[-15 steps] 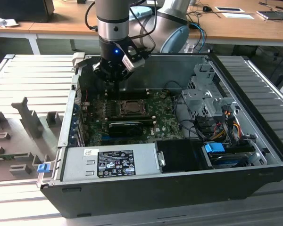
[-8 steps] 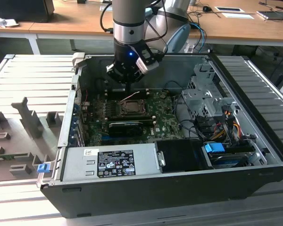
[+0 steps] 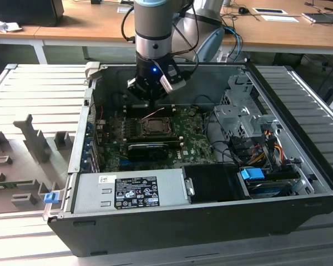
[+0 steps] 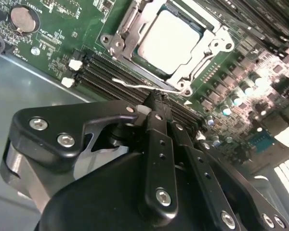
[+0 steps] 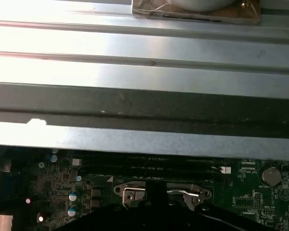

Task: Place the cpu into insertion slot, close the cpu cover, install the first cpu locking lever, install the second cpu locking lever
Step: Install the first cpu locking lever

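While the arm is reaching down into the open computer case (image 3: 299, 166) in the exterior view, the gripper (image 3: 147, 100) is hanging just behind the insertion slot (image 3: 154, 126) on the green motherboard (image 3: 194, 138). In the second wrist view, the cpu (image 4: 169, 41) is already sitting in the slot with the cpu cover (image 4: 130, 29) lying closed around it, and the gripper's fingers (image 4: 156, 103) are pinching together at a thin wire lever (image 4: 135, 84). In the first wrist view, the socket's metal edge (image 5: 161, 193) is showing below the case wall (image 5: 144, 62).
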Available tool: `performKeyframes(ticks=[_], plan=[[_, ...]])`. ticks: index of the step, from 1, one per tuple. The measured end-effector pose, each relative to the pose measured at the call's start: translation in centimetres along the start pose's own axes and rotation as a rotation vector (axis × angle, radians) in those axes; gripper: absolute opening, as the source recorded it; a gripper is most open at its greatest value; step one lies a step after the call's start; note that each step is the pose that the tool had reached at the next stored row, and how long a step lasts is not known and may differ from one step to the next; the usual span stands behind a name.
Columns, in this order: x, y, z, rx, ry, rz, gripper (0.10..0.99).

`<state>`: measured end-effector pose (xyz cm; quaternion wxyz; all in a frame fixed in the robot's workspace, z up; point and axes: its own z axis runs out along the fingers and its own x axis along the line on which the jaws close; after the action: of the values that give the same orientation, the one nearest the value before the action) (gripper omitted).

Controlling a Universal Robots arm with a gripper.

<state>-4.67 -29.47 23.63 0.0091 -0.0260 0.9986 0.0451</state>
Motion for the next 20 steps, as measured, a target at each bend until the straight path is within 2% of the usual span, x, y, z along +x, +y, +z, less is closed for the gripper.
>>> performKeyframes(ticks=[1, 5, 6, 9, 20], plan=[[-0.15, -0.04, 0.29, 0.0, 0.0, 0.0, 0.106], [-0.32, 0.1, 0.62, -0.003, -0.0002, 0.0, 0.106], [-0.53, 0.36, 0.94, -0.003, -0.0002, 0.0, 0.106], [-0.89, 0.61, 1.19, -0.003, 0.0006, 0.0, 0.106], [-2.24, 0.57, 1.62, -0.003, 0.0029, -0.025, 0.106]])
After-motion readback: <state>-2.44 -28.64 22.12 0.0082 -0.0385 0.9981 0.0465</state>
